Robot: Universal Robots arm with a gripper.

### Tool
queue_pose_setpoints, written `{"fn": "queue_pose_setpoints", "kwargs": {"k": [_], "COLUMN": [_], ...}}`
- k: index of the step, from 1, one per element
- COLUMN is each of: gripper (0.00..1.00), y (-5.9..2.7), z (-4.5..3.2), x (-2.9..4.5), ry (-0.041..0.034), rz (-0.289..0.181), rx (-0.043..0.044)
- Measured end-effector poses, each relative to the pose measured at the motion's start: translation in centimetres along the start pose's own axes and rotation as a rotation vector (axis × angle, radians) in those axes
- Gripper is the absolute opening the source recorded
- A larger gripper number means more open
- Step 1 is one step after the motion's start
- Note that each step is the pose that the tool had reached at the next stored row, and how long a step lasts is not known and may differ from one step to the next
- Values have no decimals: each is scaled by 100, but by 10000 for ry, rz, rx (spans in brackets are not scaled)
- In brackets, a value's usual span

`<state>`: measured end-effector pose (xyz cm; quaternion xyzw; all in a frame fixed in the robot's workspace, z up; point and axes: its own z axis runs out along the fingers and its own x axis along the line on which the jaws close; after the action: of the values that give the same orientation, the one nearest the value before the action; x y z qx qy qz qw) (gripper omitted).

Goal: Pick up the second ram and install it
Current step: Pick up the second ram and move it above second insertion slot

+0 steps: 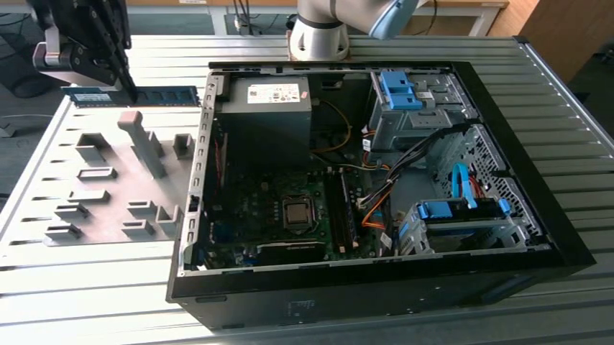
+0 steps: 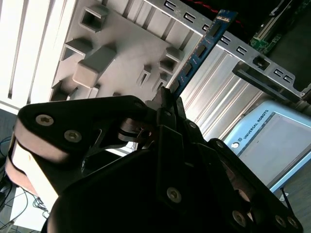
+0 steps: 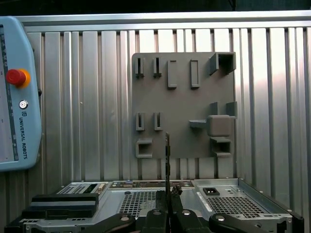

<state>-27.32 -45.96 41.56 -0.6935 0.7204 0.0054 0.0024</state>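
Observation:
The second ram (image 1: 168,95) is a long, thin blue board with black chips. It hangs level over the far end of the grey holder plate (image 1: 106,180), at the exterior view's left. My gripper (image 1: 126,85) is shut on it, gripping near its middle from above. In the second wrist view the ram (image 2: 199,51) sticks out past the black fingers (image 2: 165,104). The first wrist view shows the ram (image 3: 167,155) edge-on between the fingertips, well above the plate (image 3: 182,104).
The open computer case (image 1: 537,237) lies at the exterior view's right of the plate, with the motherboard's memory slots (image 1: 341,212) near its middle. Blue drive-bay latches (image 1: 398,90) and cables crowd the case's right side. A teach pendant (image 3: 19,97) lies on the ribbed table.

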Motion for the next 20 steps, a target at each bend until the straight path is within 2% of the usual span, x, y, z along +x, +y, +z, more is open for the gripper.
{"fn": "queue_pose_setpoints", "kwargs": {"k": [8,20], "gripper": [14,14], "y": [-100,-192], "z": [0,-1], "x": [-4,-7], "ry": [0,0], "rz": [-1,0], "rx": [0,0]}}
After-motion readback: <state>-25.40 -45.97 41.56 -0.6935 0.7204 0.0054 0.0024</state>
